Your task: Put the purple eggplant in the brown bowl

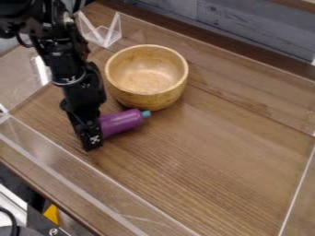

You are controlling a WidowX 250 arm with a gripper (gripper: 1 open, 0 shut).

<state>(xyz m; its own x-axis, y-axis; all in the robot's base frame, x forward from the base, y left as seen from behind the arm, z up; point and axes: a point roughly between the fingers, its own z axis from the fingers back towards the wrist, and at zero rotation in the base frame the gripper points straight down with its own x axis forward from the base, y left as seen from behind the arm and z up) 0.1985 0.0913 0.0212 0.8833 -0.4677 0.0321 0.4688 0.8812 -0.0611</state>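
The purple eggplant (122,122) lies on the wooden table just in front of the brown bowl (146,77), its teal stem tip pointing right towards the bowl's base. My gripper (87,132) reaches down at the eggplant's left end, low over the table. Its black front finger (87,140) carries a white mark and hides the eggplant's butt end. The fingers look apart, set around that end, and the eggplant still rests on the table. The bowl is empty and upright.
A clear plastic wall (50,189) rims the table at the front and left. A clear bracket (101,30) stands at the back left behind the arm. Open wooden surface (222,157) stretches to the right of the bowl and eggplant.
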